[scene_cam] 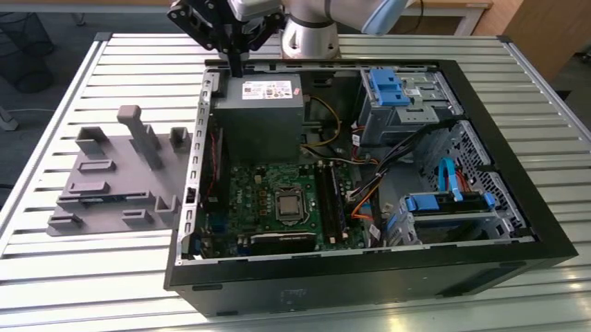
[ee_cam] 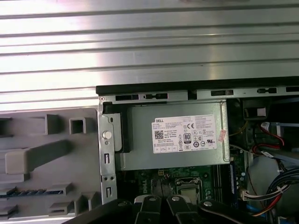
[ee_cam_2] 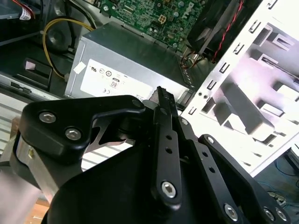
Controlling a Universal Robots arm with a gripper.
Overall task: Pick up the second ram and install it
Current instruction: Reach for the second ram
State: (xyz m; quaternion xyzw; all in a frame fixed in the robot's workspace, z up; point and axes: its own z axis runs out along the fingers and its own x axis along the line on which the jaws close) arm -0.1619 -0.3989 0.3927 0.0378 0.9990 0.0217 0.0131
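Hand (scene_cam: 237,68) hangs over rear edge of open PC case (scene_cam: 369,283), tips just above power supply (scene_cam: 259,104). Fingers pressed together, nothing between them. Second ram (ee_cam: 31,192) sits edge-on in slot of grey fixture (scene_cam: 115,152) on tabletop (scene_cam: 93,277), at exterior view's left of case, well apart from hand. Black memory slots (scene_cam: 330,200) on motherboard (scene_cam: 259,200), beside CPU socket.
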